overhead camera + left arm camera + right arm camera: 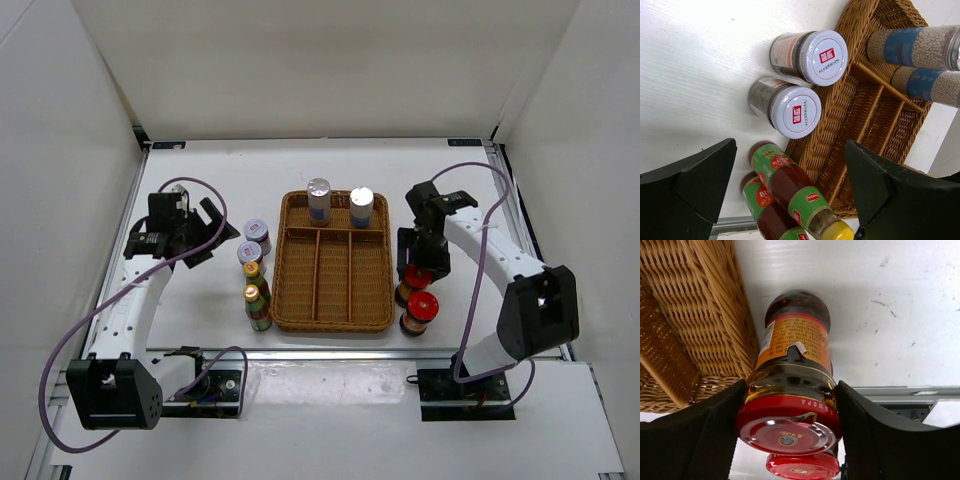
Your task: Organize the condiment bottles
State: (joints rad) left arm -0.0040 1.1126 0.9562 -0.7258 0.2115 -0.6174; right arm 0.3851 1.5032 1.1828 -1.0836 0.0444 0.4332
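Fingers (695, 185) of the left gripper (210, 232) gape wide and empty at left of frame. At centre, the wicker tray (280, 290) holds two silver-capped cylinders (319, 200) in its top compartment. The right gripper (417, 268) clamps a red-capped bottle (792, 350) just right of the tray. Two white-lidded jars (257, 233) stand left of it.

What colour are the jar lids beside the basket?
White lids with red marks, best in left wrist view.

The upper white-lidded glass jar (822, 56) and the lower white-lidded glass jar (796, 112) each bear a red square on the lid with two white Chinese characters, too small to read. The dark glass bottle with a wide red cap (788, 412) shows raised letters "BPA" on the cap rim. The print on its orange label is illegible.
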